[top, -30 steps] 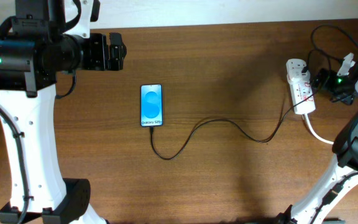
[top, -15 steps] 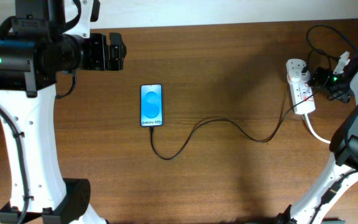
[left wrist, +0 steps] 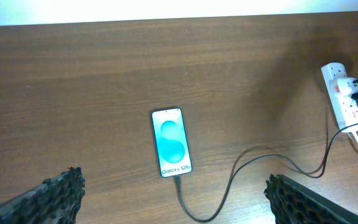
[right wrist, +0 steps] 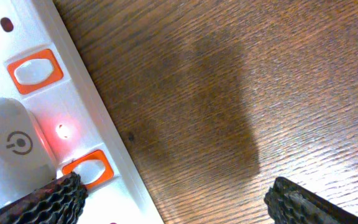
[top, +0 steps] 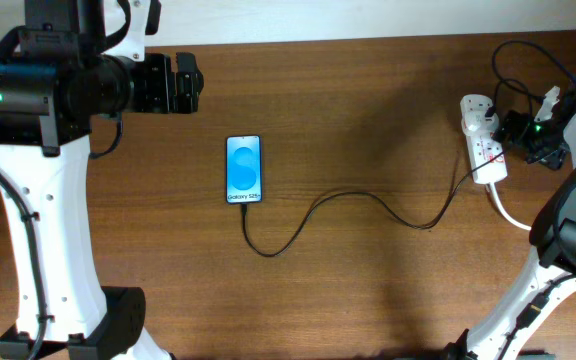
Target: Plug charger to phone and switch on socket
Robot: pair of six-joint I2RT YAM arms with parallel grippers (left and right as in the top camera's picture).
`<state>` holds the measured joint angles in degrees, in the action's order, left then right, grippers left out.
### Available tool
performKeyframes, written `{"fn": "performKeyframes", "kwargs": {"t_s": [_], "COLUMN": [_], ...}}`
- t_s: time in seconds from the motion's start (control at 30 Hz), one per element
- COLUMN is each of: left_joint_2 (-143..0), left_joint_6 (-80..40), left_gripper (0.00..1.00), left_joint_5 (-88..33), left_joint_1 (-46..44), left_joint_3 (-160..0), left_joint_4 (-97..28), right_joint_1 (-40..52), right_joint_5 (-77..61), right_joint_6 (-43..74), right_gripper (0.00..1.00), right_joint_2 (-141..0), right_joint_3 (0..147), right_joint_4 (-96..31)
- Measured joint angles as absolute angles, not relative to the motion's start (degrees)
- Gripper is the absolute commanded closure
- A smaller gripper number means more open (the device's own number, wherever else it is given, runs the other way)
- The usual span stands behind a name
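The thin black charger cable (top: 348, 193) looks plugged into the blue-screened black phone (top: 244, 169), centre-left. The white power strip (top: 482, 140), far right, shows a red light (right wrist: 61, 130), so it seems to be on. Left gripper (top: 183, 85) and right gripper (top: 514, 130) both gape apart.

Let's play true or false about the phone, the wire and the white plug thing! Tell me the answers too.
1. The phone has a glowing blue screen. True.
2. The charger cable meets the phone's bottom end. True.
3. The left fingers are holding the phone. False: they are spread open and well away from it.
4. The socket lies right beside the phone. False: it lies far off, at the cable's other end.
5. A red light glows on the socket. True.
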<state>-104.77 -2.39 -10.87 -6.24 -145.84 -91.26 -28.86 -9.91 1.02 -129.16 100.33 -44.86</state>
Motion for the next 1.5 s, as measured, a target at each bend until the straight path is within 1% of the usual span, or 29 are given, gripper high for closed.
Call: {"fn": "performKeyframes", "kwargs": {"t_s": [0.1,0.2,0.27,0.3,0.33,0.4,0.47,0.53,0.6,0.73,0.83,0.9,0.97,1.33,1.43,1.5], "left_joint_2": [-104.8,-104.8,-104.8,-104.8,-104.8,-104.8,-104.8,-104.8,-104.8,-104.8,-104.8,-104.8,-104.8,-104.8,-104.8,-104.8], "left_joint_6": [-2.4,-2.4,-2.4,-2.4,-2.4,-2.4,-2.4,-2.4,-2.4,-2.4,-2.4,-2.4,-2.4,-2.4,-2.4,-2.4], "left_gripper": [0.01,0.01,0.01,0.01,0.01,0.01,0.01,0.01,0.01,0.01,0.01,0.01,0.01,0.01,0.01,0.01], "left_joint_5": [-10.9,-10.9,-10.9,-10.9,-10.9,-10.9,-10.9,-10.9,-10.9,-10.9,-10.9,-10.9,-10.9,-10.9,-10.9,-10.9], "left_joint_1": [-6.2,-6.2,-6.2,-6.2,-6.2,-6.2,-6.2,-6.2,-6.2,-6.2,-6.2,-6.2,-6.2,-6.2,-6.2,-6.2], "left_joint_3": [-145.8,-145.8,-145.8,-145.8,-145.8,-145.8,-145.8,-145.8,-145.8,-145.8,-145.8,-145.8,-145.8,-145.8,-145.8,-145.8], "left_joint_4": [-91.3,-91.3,-91.3,-91.2,-91.3,-91.3,-91.3,-91.2,-91.2,-91.2,-91.2,-91.2,-91.2,-91.3,-91.2,-91.3], "right_joint_1": [-28.9,-29.7,-32.0,-34.9,-37.3,-40.9,-40.4,-39.1,-35.8,-28.1,-21.1,-17.7,-16.8,-16.8,-11.1,-9.1], "right_joint_5": [-10.1,-10.6,-9.9,-9.5,-9.0,-9.1,-9.4,-10.6,-13.2,-18.9,-22.7,-26.0,-27.8,-26.9,-23.5,-19.4], "right_joint_6": [1.7,5.7,10.2,12.1,13.6,15.9,16.3,14.2,8.3,0.1,-2.0,-1.9,-1.5,-1.5,-1.5,-1.5], "right_gripper": [0.02,0.02,0.02,0.02,0.02,0.02,0.02,0.02,0.02,0.02,0.02,0.02,0.02,0.02,0.02,0.02], "right_joint_2": [-129.1,-129.2,-129.1,-128.1,-126.2,-117.2,-108.0,-97.2,-86.8,-73.8,-67.4,-65.4,-65.0,-69.4,-65.3,-60.6], "right_joint_3": [100.3,101.0,102.0,102.4,102.5,102.8,103.3,103.5,103.8,104.0,104.1,104.2,104.3,104.2,104.1,104.0], "right_joint_4": [-45.0,-47.4,-50.1,-51.1,-51.9,-53.0,-54.1,-55.5,-59.3,-69.7,-77.2,-85.4,-88.8,-90.6,-89.7,-89.6]}}
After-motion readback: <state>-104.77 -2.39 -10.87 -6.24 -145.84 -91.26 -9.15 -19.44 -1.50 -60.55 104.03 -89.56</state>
